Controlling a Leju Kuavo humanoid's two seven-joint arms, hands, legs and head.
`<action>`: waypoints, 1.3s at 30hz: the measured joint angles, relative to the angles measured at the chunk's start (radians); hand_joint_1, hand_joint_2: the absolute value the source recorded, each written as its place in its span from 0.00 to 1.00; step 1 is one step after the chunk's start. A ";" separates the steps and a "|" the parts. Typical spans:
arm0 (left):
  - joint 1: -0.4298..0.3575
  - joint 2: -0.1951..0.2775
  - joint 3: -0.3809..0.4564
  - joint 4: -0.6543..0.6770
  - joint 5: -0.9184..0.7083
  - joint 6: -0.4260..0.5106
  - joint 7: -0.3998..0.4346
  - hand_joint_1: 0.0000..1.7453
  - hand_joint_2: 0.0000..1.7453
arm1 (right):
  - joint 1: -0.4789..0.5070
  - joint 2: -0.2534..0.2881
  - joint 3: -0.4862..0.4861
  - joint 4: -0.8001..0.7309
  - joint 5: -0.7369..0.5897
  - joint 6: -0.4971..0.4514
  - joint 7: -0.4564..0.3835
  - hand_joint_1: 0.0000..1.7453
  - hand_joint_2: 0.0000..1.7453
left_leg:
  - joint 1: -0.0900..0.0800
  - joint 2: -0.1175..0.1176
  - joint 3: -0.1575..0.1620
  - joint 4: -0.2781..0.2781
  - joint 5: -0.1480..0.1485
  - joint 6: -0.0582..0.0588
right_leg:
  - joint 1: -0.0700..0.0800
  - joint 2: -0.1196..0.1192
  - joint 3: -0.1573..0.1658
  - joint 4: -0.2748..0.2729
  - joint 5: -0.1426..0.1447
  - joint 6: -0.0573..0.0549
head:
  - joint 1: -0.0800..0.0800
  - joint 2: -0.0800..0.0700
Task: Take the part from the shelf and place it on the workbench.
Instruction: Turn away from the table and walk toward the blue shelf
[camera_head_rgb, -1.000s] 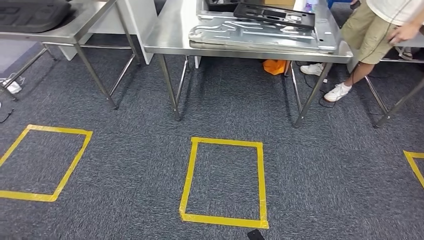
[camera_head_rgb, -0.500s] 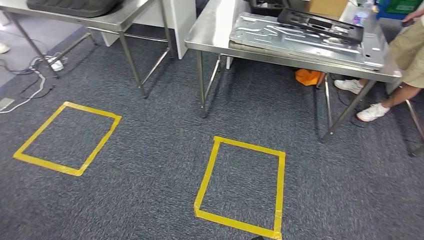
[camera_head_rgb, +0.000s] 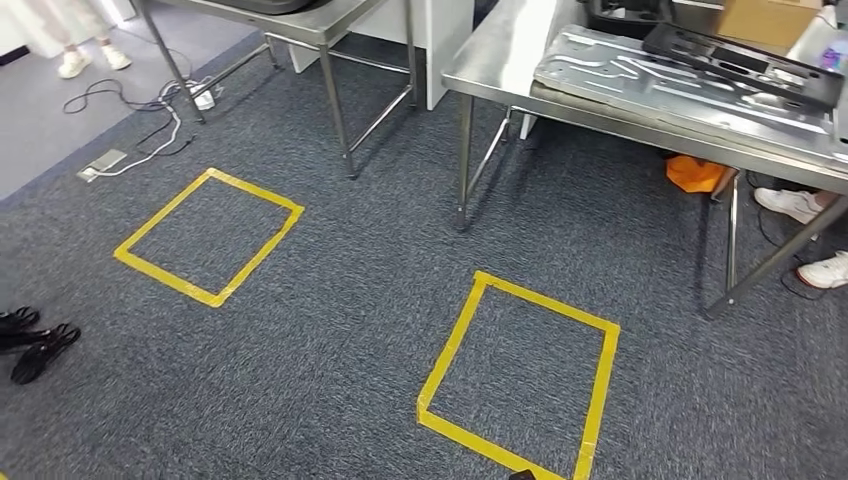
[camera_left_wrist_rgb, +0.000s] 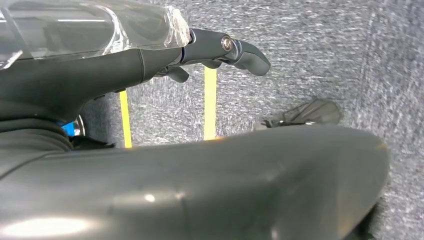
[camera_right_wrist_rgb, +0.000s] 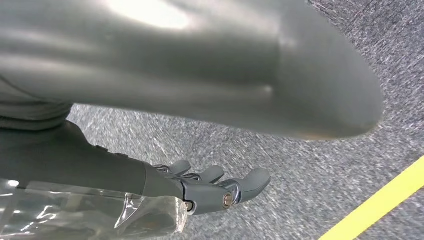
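Left hand (camera_left_wrist_rgb: 220, 50): fingers (camera_left_wrist_rgb: 247, 52) loosely extended side by side over grey carpet (camera_left_wrist_rgb: 310, 55), holding nothing; thumb bulks large across the near part of the wrist view. Right hand (camera_right_wrist_rgb: 210, 187): fingers (camera_right_wrist_rgb: 250, 181) likewise extended, slightly apart, nothing in them, above carpet and a strip of yellow tape (camera_right_wrist_rgb: 375, 202). Both hands hang toward the floor, well apart from any part. Part (camera_head_rgb: 690, 90): large pressed metal panel, lying flat on a steel table (camera_head_rgb: 500, 60) at upper right of the head view, a black tray (camera_head_rgb: 745, 50) resting on top of it (a cardboard box (camera_head_rgb: 765, 15) behind). Second steel table (camera_head_rgb: 320, 15) at upper left. Floor: two yellow taped squares, one near centre (camera_head_rgb: 445, 365), one to the left (camera_head_rgb: 215, 295); cables (camera_head_rgb: 150, 110); an orange object (camera_head_rgb: 697, 172) under the right table. Persons: white shoes (camera_head_rgb: 800, 205) beside the right table. Another robot's black feet (camera_head_rgb: 35, 340) at left edge.
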 joint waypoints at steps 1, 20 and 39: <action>-0.002 0.000 0.001 0.000 -0.006 -0.001 0.006 0.00 0.00 | -0.001 0.000 0.000 0.000 0.000 0.000 0.000 0.00 0.00 | -0.002 0.012 0.019 -0.039 0.012 0.007 | 0.003 -0.008 0.002 0.001 -0.002 0.005 | 0.001 0.000; 0.002 -0.003 0.001 0.002 -0.040 -0.029 0.060 0.00 0.00 | -0.002 -0.002 -0.001 0.000 0.005 0.000 0.005 0.00 0.00 | -0.008 -0.176 -0.002 -0.040 0.026 0.030 | -0.009 0.132 -0.018 0.021 -0.001 0.007 | 0.009 0.000; -0.004 -0.008 0.000 0.003 -0.046 -0.043 0.072 0.00 0.00 | -0.005 -0.001 -0.002 0.000 0.005 0.000 0.006 0.00 0.00 | -0.009 -0.056 0.001 -0.046 0.032 0.063 | -0.005 0.063 -0.081 0.216 -0.138 0.035 | 0.009 0.000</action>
